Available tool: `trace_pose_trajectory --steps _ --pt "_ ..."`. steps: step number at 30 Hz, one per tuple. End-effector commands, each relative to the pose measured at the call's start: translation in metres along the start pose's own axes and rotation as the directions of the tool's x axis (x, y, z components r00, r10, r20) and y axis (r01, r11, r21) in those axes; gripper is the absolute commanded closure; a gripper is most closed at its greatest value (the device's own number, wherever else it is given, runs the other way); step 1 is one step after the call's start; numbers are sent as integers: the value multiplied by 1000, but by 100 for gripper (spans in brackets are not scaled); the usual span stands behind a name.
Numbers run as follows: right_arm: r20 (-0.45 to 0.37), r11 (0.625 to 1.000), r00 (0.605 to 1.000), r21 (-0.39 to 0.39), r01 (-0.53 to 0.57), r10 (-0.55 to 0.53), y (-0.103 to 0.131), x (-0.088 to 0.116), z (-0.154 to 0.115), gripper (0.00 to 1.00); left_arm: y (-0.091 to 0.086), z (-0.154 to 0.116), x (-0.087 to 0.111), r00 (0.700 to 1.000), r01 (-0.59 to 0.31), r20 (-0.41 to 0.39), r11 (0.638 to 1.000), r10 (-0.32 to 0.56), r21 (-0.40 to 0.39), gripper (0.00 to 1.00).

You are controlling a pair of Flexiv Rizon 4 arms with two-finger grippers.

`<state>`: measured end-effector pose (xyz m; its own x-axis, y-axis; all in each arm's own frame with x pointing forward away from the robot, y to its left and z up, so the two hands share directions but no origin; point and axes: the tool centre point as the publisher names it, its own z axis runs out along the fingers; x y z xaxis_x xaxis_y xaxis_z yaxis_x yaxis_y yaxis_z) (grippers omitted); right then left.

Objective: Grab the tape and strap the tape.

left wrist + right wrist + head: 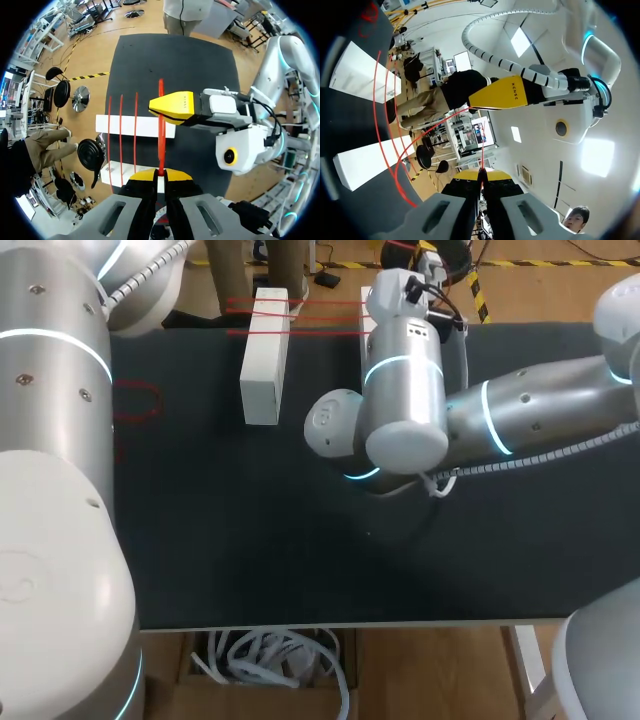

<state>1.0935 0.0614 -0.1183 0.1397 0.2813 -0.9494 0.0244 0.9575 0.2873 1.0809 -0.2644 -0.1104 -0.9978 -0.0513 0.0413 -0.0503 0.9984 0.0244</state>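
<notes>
The right arm [540,410] comes in from the right side, its forearm lying across the black desk [250,540] toward the middle. It bends sharply at the elbow, and its wrist turns away toward the far edge. The left arm [50,440] fills the left side of the head view and rises out of it at the far corner, so its jaws show only in the wrist views. In the left wrist view the left jaws are closed, pinching a strand of red tape [161,145] that runs straight ahead from between the yellow tips. The right arm's yellow finger [175,107] lies crosswise on that strand, a short way ahead. In the right wrist view the right jaws appear to be closed on the same strand, which leaves their tips and runs toward the left arm's yellow finger [502,95]. Below the jaws, two white blocks stand apart on the desk, one [125,126] farther off and the other [114,175] nearer. Three more red strands are stretched taut across both of them. A loose red loop [135,386] lies flat on the desk near the left arm.
</notes>
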Motion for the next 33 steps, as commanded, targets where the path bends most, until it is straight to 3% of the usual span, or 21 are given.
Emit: trace_pose_trajectory --steps 1,33 --pt "-2 1000 1000 6 4 -4 3 3 1 100 0 -2 -1 1000 -1 -4 1000 1 -4 100" --pt "-7 1000 1000 -16 2 -2 14 8 -4 100 0 -2 -1 1000 -1 -4 1000 1 -4 100"
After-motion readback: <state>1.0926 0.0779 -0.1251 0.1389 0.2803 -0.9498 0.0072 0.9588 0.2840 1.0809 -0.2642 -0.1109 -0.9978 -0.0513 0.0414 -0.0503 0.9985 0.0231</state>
